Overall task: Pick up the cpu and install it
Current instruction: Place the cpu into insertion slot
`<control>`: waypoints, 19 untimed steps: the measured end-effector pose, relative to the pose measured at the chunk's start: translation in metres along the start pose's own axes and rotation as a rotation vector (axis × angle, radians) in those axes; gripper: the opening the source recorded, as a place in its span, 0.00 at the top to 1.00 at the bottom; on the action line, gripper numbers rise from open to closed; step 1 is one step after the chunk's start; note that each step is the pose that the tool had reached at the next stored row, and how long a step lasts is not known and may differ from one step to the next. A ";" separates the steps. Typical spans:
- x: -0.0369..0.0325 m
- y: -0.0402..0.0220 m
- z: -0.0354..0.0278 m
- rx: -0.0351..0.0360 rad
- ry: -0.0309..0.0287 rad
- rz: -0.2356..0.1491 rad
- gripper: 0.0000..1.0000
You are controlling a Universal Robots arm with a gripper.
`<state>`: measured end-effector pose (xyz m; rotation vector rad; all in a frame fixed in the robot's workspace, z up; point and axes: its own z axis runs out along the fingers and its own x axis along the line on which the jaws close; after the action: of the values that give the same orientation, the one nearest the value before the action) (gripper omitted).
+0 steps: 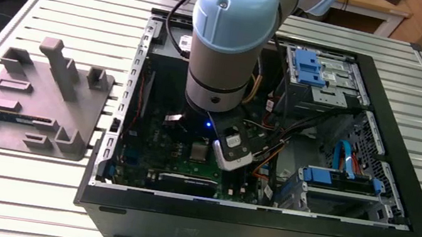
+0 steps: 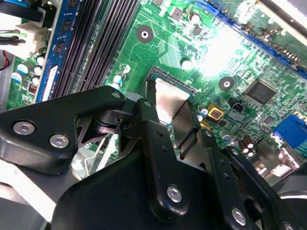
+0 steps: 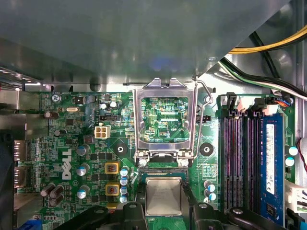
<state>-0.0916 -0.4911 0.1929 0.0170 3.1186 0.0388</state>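
The cpu (image 3: pixel 164 195) is a silvery square chip with a thin green rim. It lies flat at the socket on the green motherboard (image 3: pixel 72 143). My gripper (image 3: pixel 164 191) is shut on it, with a black finger (image 3: pixel 139 203) pressed against each of two opposite edges. The second wrist view has the cpu (image 2: pixel 169 98) between the same black fingers (image 2: pixel 149 120). Just beyond it the hollow metal socket frame (image 3: pixel 165 120) stands flipped open. In the exterior view my arm (image 1: pixel 223 44) reaches down into the open computer case (image 1: pixel 263 219).
Black memory slots (image 3: pixel 237 148) and a blue memory stick (image 3: pixel 271 158) run beside the socket. Yellow and black cables (image 3: pixel 268 45) hang near the case wall. Drive bays with blue clips (image 1: pixel 317 68) fill the exterior view's right. A grey fixture tray (image 1: pixel 36 97) lies outside the case.
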 end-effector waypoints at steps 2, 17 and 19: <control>0.0000 0.0000 0.0004 0.0003 0.0002 0.000 0.61; 0.0003 -0.0001 0.0021 0.0006 0.0003 0.000 0.61; 0.0003 -0.0001 0.0023 0.0004 0.0002 0.000 0.61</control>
<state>-0.0918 -0.4911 0.1906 0.0170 3.1188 0.0381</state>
